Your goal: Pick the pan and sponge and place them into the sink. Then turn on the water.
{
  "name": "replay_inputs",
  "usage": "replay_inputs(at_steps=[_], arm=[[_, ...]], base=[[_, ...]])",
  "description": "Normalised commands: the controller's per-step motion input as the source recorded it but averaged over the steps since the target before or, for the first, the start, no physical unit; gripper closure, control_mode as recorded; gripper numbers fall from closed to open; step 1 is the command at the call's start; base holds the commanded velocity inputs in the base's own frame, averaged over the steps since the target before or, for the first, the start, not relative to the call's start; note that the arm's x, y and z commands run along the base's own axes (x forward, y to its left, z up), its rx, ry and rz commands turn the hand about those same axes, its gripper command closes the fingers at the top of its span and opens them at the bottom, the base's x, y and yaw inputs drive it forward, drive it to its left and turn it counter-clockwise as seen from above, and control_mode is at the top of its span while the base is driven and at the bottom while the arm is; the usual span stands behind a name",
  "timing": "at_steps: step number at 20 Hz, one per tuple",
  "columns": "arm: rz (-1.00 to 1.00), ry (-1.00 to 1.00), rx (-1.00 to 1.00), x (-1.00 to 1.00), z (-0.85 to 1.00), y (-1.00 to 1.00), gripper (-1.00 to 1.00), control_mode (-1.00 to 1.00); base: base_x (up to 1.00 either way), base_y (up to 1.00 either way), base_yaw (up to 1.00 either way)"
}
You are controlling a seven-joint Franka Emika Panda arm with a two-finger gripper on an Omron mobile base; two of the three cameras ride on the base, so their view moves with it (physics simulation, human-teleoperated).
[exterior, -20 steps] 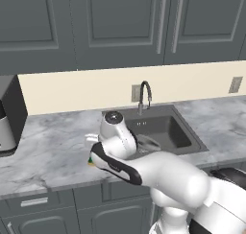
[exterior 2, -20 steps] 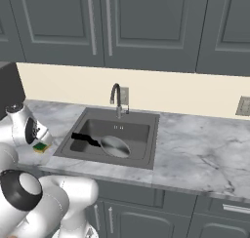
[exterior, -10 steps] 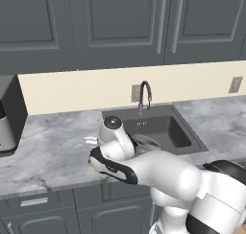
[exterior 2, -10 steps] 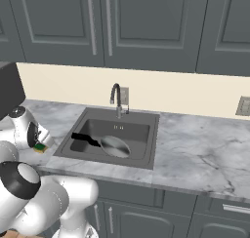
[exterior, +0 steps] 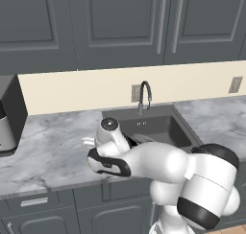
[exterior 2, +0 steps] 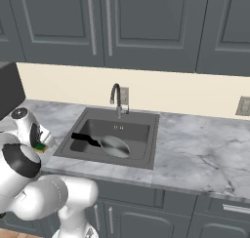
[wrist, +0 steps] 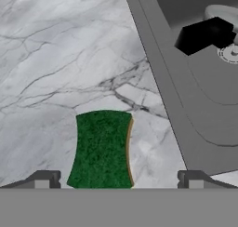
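sponge (wrist: pixel 103 149) | on counter (wrist: pixel 51 72), below the jaws | jaws wide apart, not touching it

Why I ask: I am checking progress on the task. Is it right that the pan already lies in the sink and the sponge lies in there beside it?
Not quite. The pan does lie in the sink, but the sponge lies on the marble counter beside the basin, below the open gripper. The hand view shows it.
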Motion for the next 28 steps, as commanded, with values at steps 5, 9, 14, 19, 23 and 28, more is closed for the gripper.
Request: replay_inputs(at_steps=[5, 9, 14, 19, 23, 28], arm=[[0.0, 0.01, 0.0, 0.1, -0.17, 0.14, -1.0, -1.0], [0.0, 0.0, 0.0, 0.08, -0.11, 0.02, -1.0, -1.0], [0.0, 0.0, 0.0, 0.15, -0.15, 0.04, -1.0, -1.0], [0.0, 0.0, 0.0, 0.18, -0.18, 0.07, -1.0, -1.0], [0.0, 0.0, 0.0, 0.18, -0.17, 0.08, -1.0, -1.0], [0.0, 0.0, 0.0, 0.17, -0.2, 0.12, -1.0, -1.0]], base=[[0.0, 0.0, 0.0], [0.0, 0.0, 0.0], [0.0, 0.0, 0.0], [0.0, 0.0, 0.0], [0.0, 0.0, 0.0], [0.0, 0.0, 0.0]])
